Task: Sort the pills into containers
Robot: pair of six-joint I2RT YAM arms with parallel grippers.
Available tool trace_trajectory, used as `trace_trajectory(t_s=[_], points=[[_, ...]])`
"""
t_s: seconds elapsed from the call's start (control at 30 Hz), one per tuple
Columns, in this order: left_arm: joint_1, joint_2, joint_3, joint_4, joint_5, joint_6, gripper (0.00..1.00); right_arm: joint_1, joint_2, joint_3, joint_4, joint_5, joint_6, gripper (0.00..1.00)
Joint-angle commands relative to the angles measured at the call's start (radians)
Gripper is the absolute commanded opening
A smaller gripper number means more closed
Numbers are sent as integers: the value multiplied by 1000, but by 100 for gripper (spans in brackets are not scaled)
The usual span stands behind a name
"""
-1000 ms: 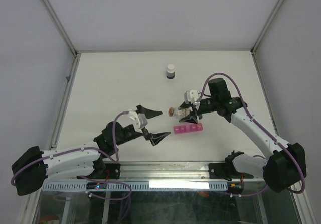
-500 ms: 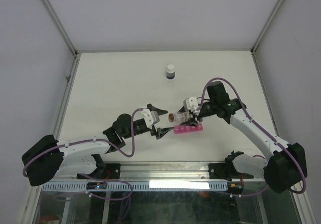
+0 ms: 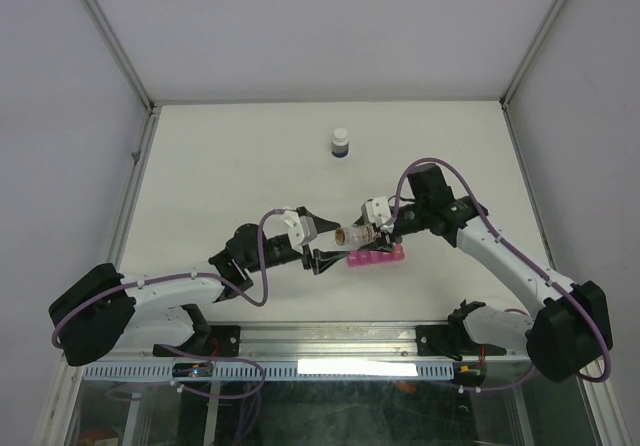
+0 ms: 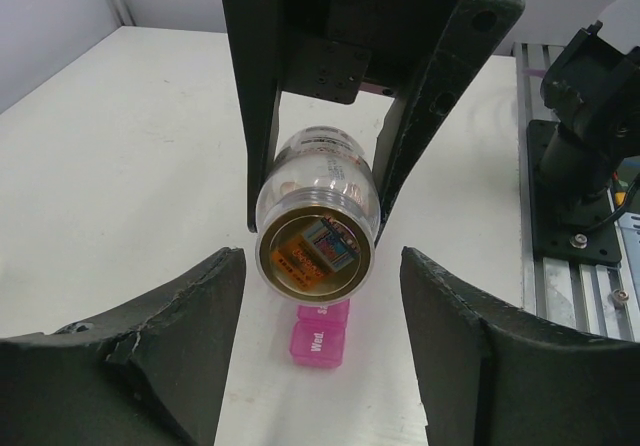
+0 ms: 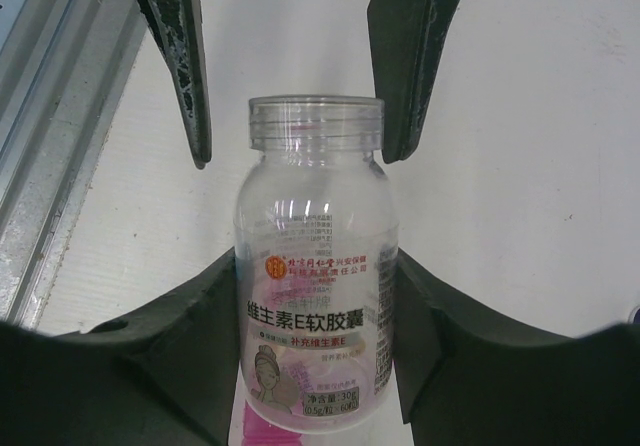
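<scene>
pink pill organizer [image 3: 380, 257]: 1 | clear bottle [image 3: 350, 235]: 1 | white-capped dark bottle [image 3: 341, 145]: 1

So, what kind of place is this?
Probably a robotics lab cell: a white table walled by plain panels, two arms bolted along a metal rail, a pink pill organizer and clear bottle as props.

white table [image 3: 220, 166], pale grey walls [image 3: 300, 26], metal corner posts [image 3: 111, 36], aluminium rail [image 3: 330, 341] along near edge
</scene>
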Motion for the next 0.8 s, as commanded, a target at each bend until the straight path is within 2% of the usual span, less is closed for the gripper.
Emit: trace_trajectory(t_s=[0.0,0.37,0.47,0.57,0.63,0.7,0.77], points=[[16,13,48,72,27,-39,63,11,3,5,9,2,-19,0],[17,25,77,24,-12,-81,53,14,7,7,7,9,-22,0],[20,27,96,-14,-3,-94,38,14,7,8,4,11,-21,0],[28,24,108,-42,4,-137,14,14,8,9,11,23,-10,0],[28,15,108,-60,-9,-182,2,14,11,14,25,43,15,0],[28,-1,108,-83,-64,-269,0,14,13,16,45,62,45,0],[28,-10,119,-129,-169,-424,0,14,13,15,67,83,77,0]])
